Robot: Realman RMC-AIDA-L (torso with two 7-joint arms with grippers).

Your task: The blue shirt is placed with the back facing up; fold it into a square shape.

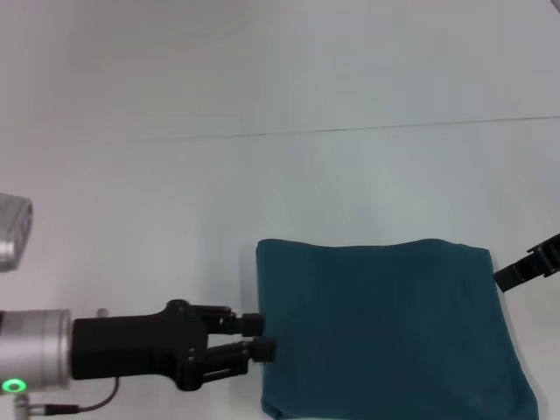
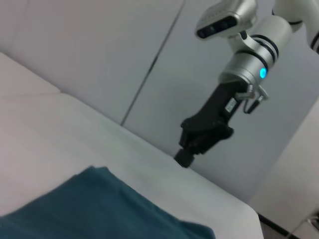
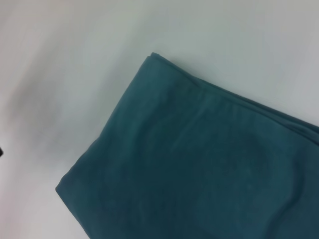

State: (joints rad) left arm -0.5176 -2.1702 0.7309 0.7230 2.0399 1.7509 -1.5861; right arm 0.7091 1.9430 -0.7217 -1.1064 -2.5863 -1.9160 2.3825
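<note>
The blue shirt [image 1: 385, 332] lies folded into a flat, roughly square pad on the white table, in the lower right of the head view, with only plain fabric showing. It also shows in the left wrist view as the blue shirt [image 2: 99, 209] and fills much of the right wrist view as the blue shirt [image 3: 199, 164]. My left gripper [image 1: 260, 337] hovers above the table at the shirt's left edge, open by a small gap, and nothing is visible between its fingertips. My right gripper [image 1: 525, 267] hovers just off the shirt's far right corner. The left wrist view shows this right gripper [image 2: 187, 154] above the table, clear of the cloth.
The white table [image 1: 262, 192] stretches beyond and to the left of the shirt, with a thin seam [image 1: 350, 129] across it. The table's edge [image 2: 249, 211] drops off near the right arm. Grey wall panels stand behind.
</note>
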